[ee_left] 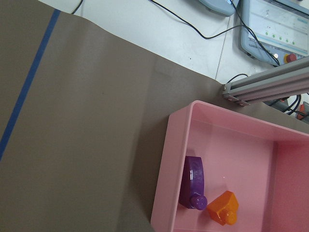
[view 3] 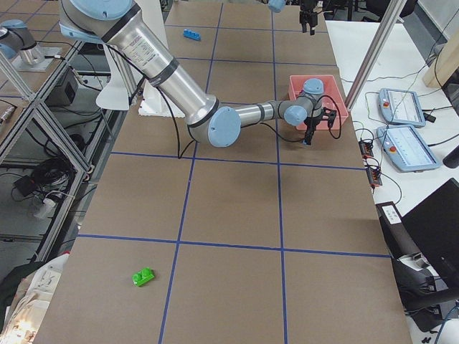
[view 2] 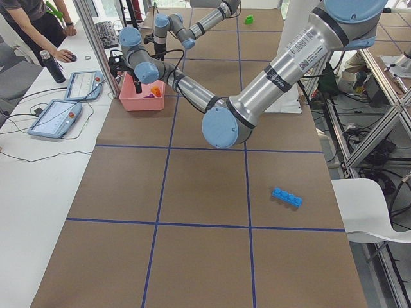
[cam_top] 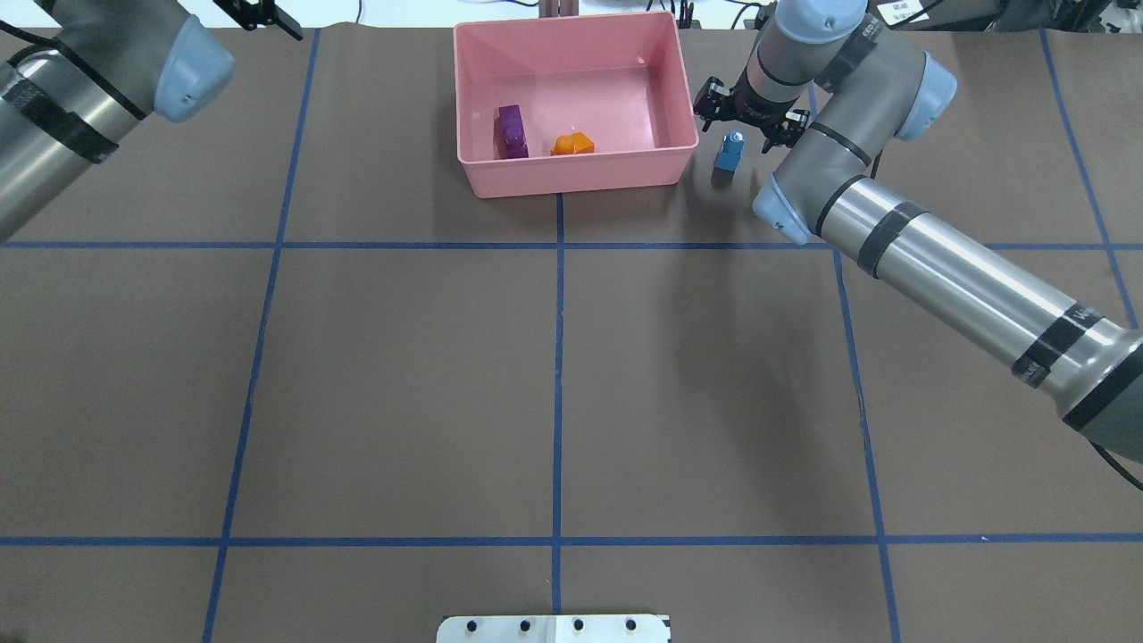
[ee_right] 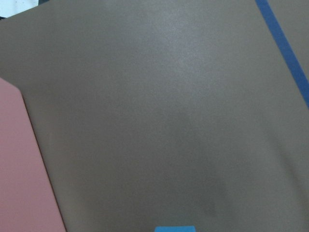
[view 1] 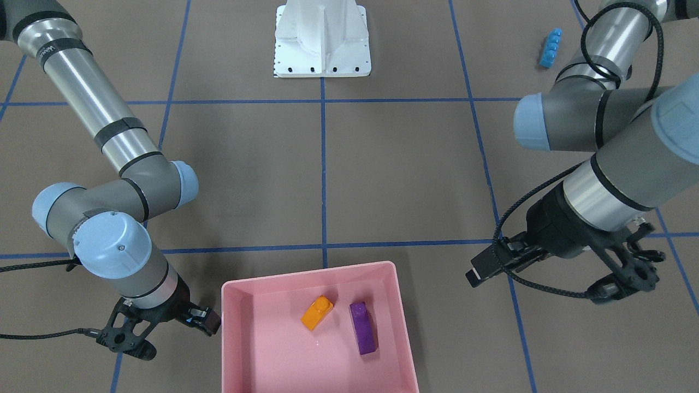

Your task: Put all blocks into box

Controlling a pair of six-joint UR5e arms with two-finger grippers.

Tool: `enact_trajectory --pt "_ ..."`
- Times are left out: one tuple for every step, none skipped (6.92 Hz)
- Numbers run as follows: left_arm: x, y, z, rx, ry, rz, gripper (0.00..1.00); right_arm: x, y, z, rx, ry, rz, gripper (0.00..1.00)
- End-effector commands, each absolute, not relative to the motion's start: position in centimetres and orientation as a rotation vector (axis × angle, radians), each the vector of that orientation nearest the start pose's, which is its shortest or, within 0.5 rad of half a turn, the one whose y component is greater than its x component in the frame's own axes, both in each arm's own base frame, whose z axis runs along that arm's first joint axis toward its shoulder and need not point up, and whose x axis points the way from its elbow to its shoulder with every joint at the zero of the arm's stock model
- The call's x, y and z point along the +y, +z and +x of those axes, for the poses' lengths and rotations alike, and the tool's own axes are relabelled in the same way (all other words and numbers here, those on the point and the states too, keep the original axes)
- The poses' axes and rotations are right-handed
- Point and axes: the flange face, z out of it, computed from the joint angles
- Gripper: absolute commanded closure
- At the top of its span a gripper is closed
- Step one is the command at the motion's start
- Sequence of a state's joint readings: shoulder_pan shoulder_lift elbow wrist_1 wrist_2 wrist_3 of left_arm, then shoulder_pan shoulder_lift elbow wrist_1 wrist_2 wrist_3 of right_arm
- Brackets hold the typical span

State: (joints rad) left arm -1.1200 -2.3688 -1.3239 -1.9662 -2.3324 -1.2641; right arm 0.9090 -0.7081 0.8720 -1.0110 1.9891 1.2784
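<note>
The pink box (view 1: pixel 235 338) (cam_top: pixel 576 179) holds the orange block (view 1: pixel 317 313) (cam_top: pixel 573 144) and the purple block (view 1: pixel 363 327) (cam_top: pixel 511 130); both also show in the left wrist view. The small blue block (cam_top: pixel 730 152) stands just right of the box, directly at my right gripper (cam_top: pixel 746 121) (view 1: pixel 128 341), which is low over it; it is open and does not hold the block. The block's top peeks into the right wrist view (ee_right: pixel 175 228). The long blue block (view 1: pixel 550 48) and the green block (view 3: pixel 143 276) lie far off. My left gripper (cam_top: pixel 263 16) (view 1: pixel 622 278) is open, empty and raised left of the box.
The white metal base (view 1: pixel 322 49) sits at the robot's table edge. Beyond the box's far side stand an aluminium frame post (ee_left: pixel 265 84) and control tablets (view 2: pixel 54 115). My right forearm (cam_top: pixel 938 259) crosses the table's right half.
</note>
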Motion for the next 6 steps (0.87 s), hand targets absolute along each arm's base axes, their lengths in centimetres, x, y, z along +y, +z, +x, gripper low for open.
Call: enact_trajectory --pt "-70.5 21.9 27.1 1.139 -0.36 0.056 0.0 -72.1 38.2 -45.1 -0.823 0.443 0.063 0.16" --pt "-70.5 22.0 27.2 1.136 -0.361 0.054 0.0 -72.1 38.1 -45.1 -0.829 0.463 0.046 0.68" --pt "-70.5 21.8 27.2 1.138 -0.359 0.054 0.0 -71.9 38.5 -45.1 -0.831 0.465 0.035 1.0" --pt "-70.5 21.8 27.1 1.138 -0.361 0.057 0.0 -71.8 38.5 -45.1 -0.841 0.457 0.014 1.0" --pt "-70.5 21.7 26.9 1.141 -0.361 0.06 0.0 -72.1 38.4 -44.4 -0.854 0.457 -0.001 1.0" --pt "-70.3 21.8 25.5 1.157 -0.357 0.055 0.0 -73.0 37.9 -42.2 -0.882 0.463 -0.026 1.0"
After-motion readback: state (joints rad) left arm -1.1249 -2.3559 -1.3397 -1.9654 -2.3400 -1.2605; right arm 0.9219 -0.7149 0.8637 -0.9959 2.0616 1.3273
